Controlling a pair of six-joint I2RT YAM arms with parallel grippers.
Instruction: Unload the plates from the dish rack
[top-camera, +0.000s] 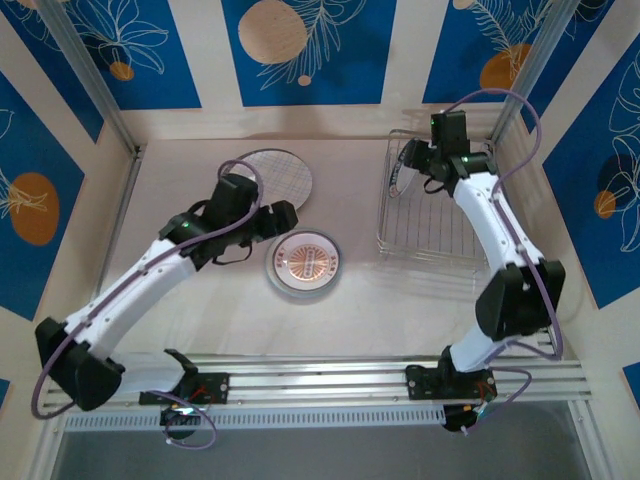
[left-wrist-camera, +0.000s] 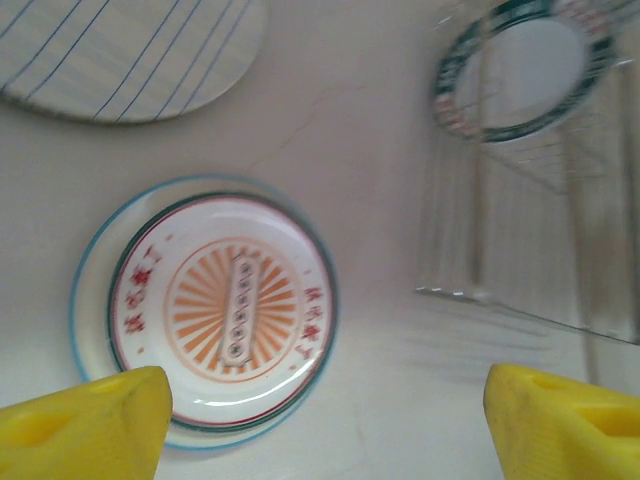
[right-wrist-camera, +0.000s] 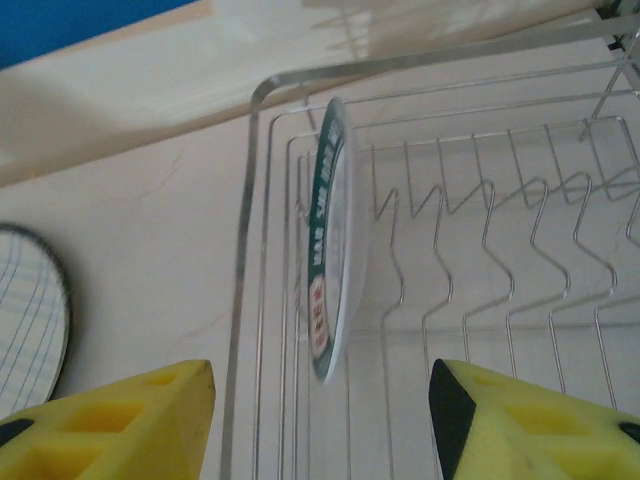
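Racked plate (right-wrist-camera: 330, 240): upright and edge-on in the end slot of the dish rack (right-wrist-camera: 480, 250), close by the rack's left wall; green band around the rim.
Right gripper (right-wrist-camera: 320, 410): open, gripping nothing; yellow fingers (right-wrist-camera: 130, 420) set either side of the plate's line, clear of it.
Key relation: plate straight ahead of the right gripper, edge toward the fingers, faces turned left and right; probably calls for a short advance, then a close across the rim.
Nearer arm: right, at the rack; left well apart from it.
Left gripper (left-wrist-camera: 325, 400): wide open, empty, over the table (left-wrist-camera: 400, 150).
Unloaded plates: sunburst plate (left-wrist-camera: 205, 310) flat on a larger blue-rimmed plate near the left gripper; crosshatched plate (left-wrist-camera: 130, 50) flat beyond it, apart.
Writing: red characters around the sunburst plate's rim, red marks in the racked plate's band, all too blurred to read; no brands seen.
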